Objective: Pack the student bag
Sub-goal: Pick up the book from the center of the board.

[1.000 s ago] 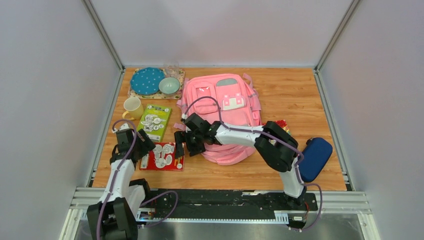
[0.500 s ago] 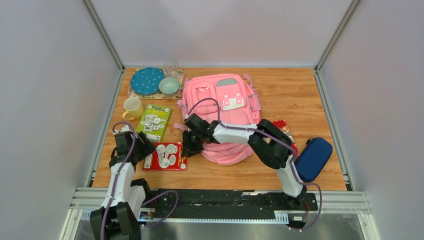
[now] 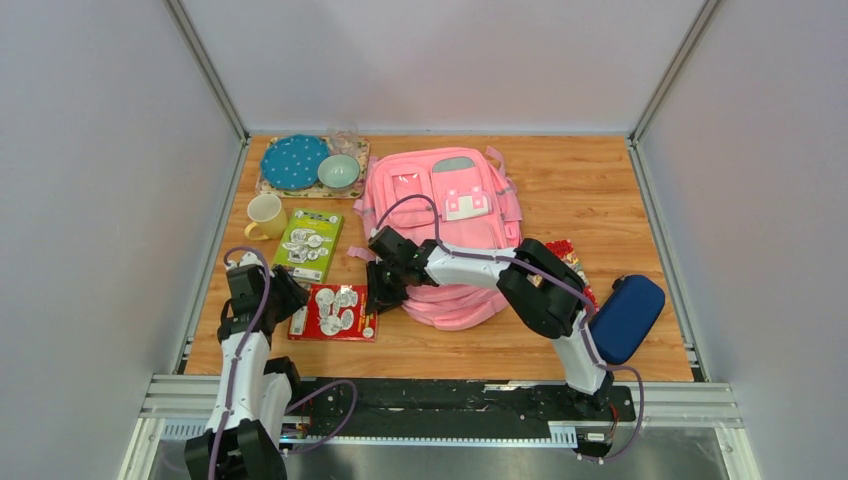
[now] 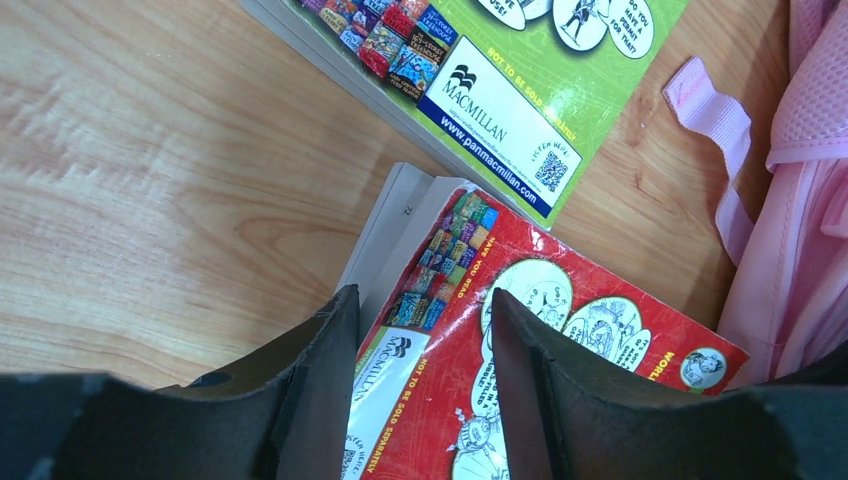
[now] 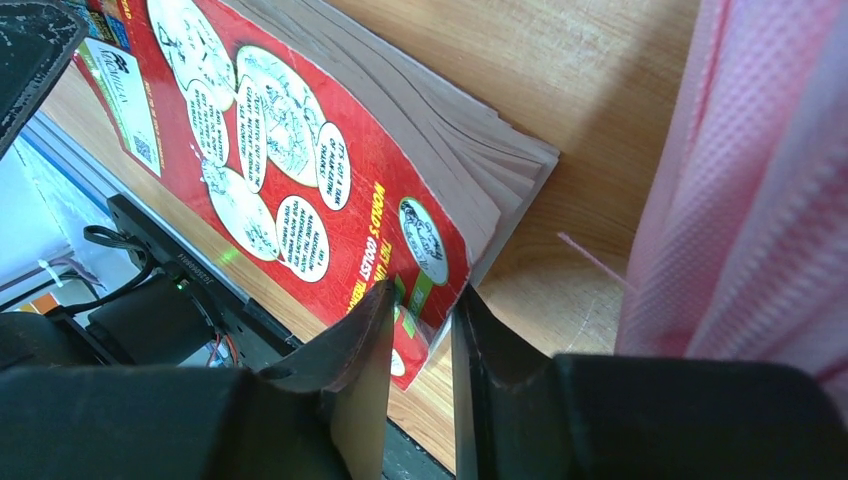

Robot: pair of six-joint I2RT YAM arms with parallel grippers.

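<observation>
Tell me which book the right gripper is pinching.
The red book: the right gripper pinches its cover corner. The green book lies free behind it.

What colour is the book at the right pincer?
The book is red with white cartoon circles; right wrist view.

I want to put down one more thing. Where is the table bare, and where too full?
Bare wood lies far right, between the student bag and the right rail, behind the blue case. A narrow strip runs along the near edge in front of the bag. The left side is crowded: plate, bowl, mug, green book, red book.
</observation>
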